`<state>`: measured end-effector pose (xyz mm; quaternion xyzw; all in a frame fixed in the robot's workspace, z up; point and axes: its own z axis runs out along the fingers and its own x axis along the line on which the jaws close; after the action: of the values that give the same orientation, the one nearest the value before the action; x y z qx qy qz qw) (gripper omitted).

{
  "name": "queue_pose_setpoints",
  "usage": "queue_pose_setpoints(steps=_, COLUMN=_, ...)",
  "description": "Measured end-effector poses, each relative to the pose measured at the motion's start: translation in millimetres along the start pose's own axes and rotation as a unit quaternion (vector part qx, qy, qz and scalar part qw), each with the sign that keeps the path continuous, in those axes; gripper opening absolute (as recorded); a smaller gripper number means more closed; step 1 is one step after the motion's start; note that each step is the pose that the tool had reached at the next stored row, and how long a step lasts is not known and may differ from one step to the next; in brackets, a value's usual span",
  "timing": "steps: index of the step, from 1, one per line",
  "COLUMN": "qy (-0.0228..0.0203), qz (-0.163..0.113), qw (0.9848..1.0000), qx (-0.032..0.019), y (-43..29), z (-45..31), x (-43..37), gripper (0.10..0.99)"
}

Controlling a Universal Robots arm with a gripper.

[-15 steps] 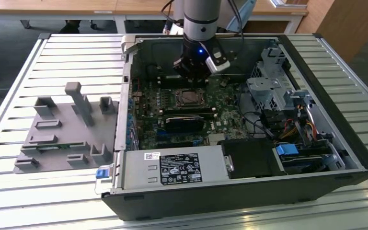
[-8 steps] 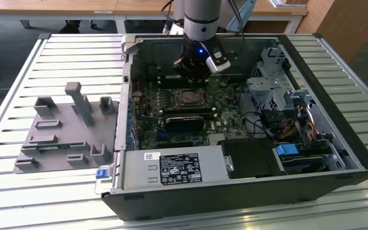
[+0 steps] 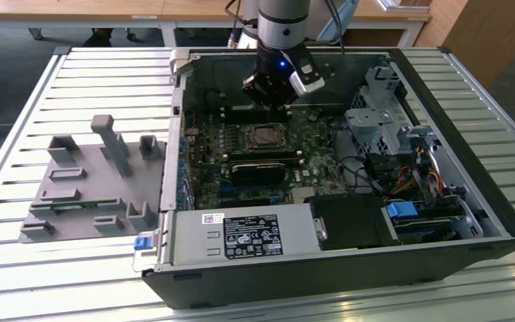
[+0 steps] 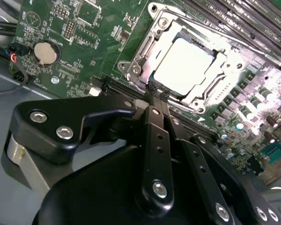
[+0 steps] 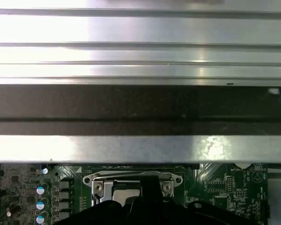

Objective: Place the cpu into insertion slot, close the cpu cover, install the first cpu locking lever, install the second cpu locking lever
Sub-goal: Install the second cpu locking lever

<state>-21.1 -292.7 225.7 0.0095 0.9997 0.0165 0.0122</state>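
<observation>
White-on-black label on power supply point(image 3: 251, 237), print unreadable, gripper point(image 4: 155, 95) fingers pressed together, tips at 7 o'clock edge of cpu cover point(image 4: 145, 51), cpu point(image 4: 183, 59) seated beneath

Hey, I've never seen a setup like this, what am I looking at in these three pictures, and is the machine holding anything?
This is a robot arm working inside an opened computer case that lies on a slatted metal table. The exterior view looks at the whole scene from a camera off the arm. The two wrist views come from cameras riding on the arm, so they look down close at the green circuit board.

At the arm's end is the pincer, its thin fingers drawn together with nothing between them, hanging just beside the socket. The chip, a flat silver square, already sits in the socket, with the metal cover down around it.

On the exterior view's left, a grey plastic holder rests on the table.
</observation>
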Motion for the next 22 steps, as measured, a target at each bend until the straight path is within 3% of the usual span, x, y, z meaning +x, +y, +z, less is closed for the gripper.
queue_pose_setpoints(steps=17, qy=0.0, qz=0.0, qw=1.0, qx=0.0001, y=-17.4, z=-0.9, x=-0.3, gripper=0.122)
queue_pose_setpoints(steps=22, qy=0.0, qz=0.0, qw=1.0, qx=0.0001, y=-17.3, z=-10.2, x=-0.5, gripper=0.122)
